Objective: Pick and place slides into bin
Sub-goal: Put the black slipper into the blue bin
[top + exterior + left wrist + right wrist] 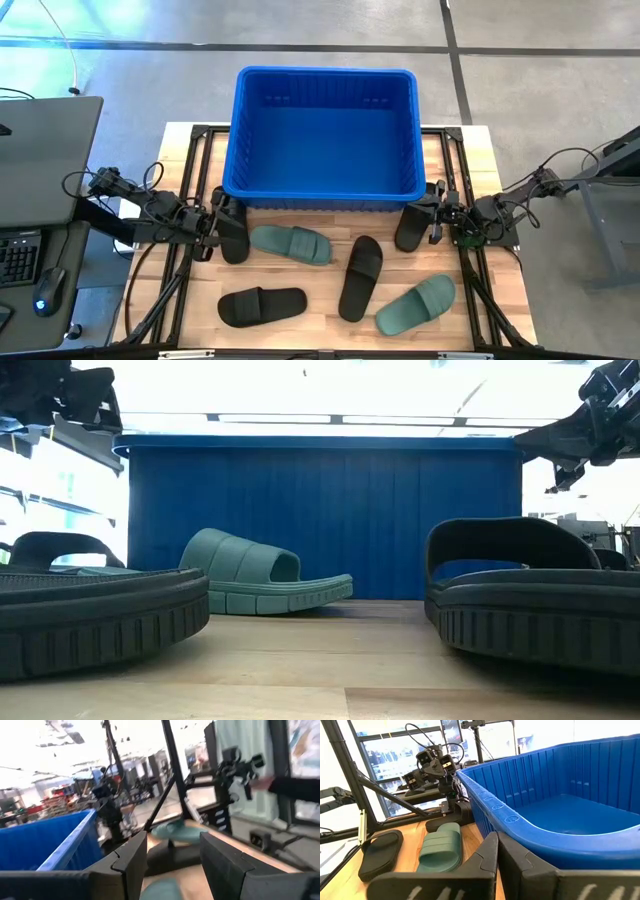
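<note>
The blue bin (325, 135) stands at the table's far middle. Six slides lie soles down on the wood in front of it: a black one (232, 238) under my left gripper, a green one (290, 243), a black one (361, 277), a black one (262, 305), a green one (415, 305), and a black one (411, 229) beside my right gripper. My left gripper (222, 226) is open and empty, raised near the bin's near-left corner; its fingers (132, 862) stand apart. My right gripper (436, 212) is shut and empty, raised by the bin's near-right corner (496, 851).
The bin's thick rim (520, 827) runs close past my right gripper. Black frame rails (190, 290) cross the table at both sides. A desk with a keyboard (20, 255) stands left of the table. Bare wood (320, 325) shows along the near edge.
</note>
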